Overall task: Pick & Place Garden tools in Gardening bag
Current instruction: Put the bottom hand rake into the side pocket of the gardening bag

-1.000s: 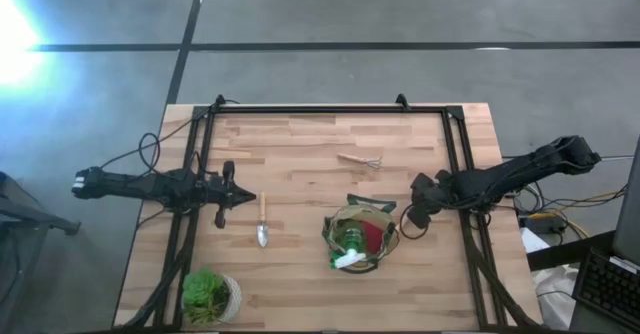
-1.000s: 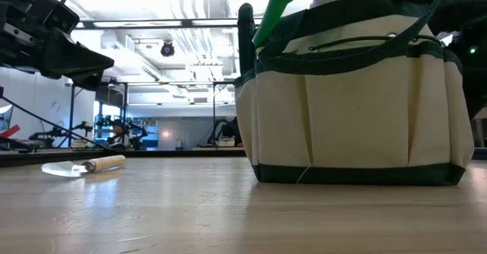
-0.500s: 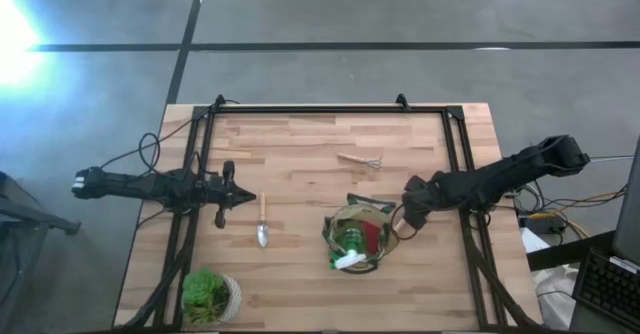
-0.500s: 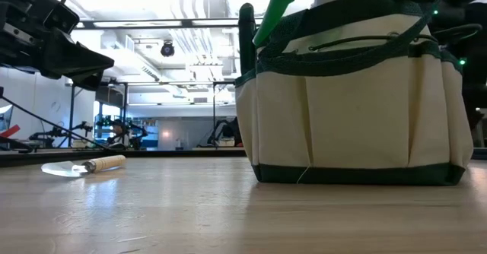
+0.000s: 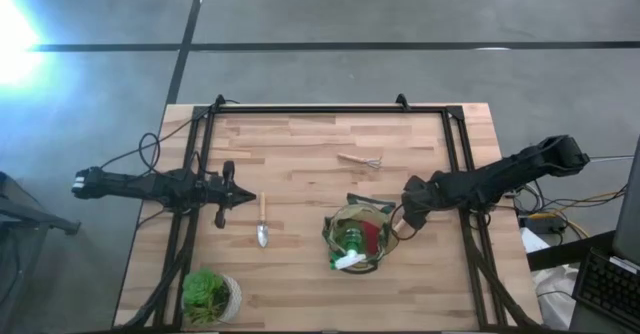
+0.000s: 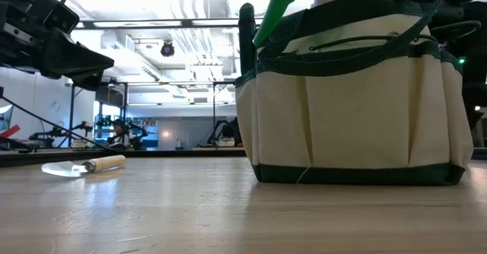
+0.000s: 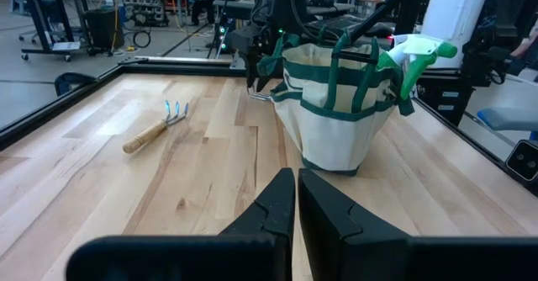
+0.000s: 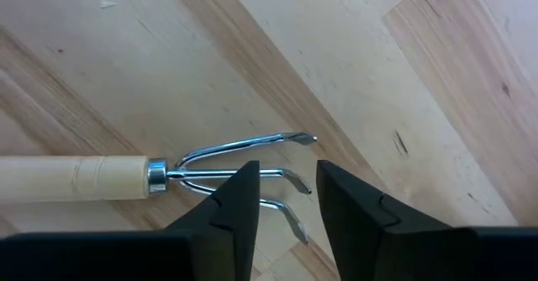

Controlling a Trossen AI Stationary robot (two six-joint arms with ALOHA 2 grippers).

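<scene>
The olive-tan gardening bag [image 5: 360, 239] stands upright on its base on the table, near the front. The green spray bottle [image 5: 348, 246] sticks out of it and a red item [image 5: 372, 236] lies inside it. A silver trowel [image 5: 262, 220] and a rake fork [image 5: 360, 160] lie flat on the table. A second wooden-handled rake fork [image 8: 109, 178] lies under my right gripper [image 8: 286, 176]. That gripper is open just right of the bag [image 5: 403, 217], its fingers standing over the tines [image 8: 252, 151]. My left gripper [image 7: 296, 205] [image 5: 240, 198] is shut and empty, left of the trowel.
A leafy green plant in a pale pot [image 5: 210, 296] stands at the near left corner. A black frame rail [image 5: 330, 110] runs around the table. Bare wood lies between the trowel and the far rake fork.
My right gripper has moved down a little and opened slightly. The bag, trowel and far rake fork have not moved.
</scene>
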